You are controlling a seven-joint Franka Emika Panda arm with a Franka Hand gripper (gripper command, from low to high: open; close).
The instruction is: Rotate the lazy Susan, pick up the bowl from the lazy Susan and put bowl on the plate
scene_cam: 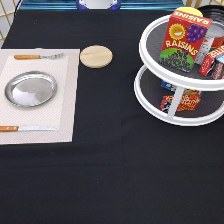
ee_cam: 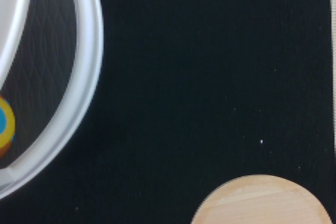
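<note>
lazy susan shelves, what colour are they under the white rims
Dark grey, ringed by white rims; the lazy Susan shows this best in the exterior view. The gripper is not visible there.

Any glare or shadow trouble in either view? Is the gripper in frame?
Exterior view: the plate mirrors the light in bright patches, and the lazy Susan has a glossy white rim with a shaded lower shelf; no gripper is in frame. Wrist view: even light, with no glare on the wooden disc.
</note>
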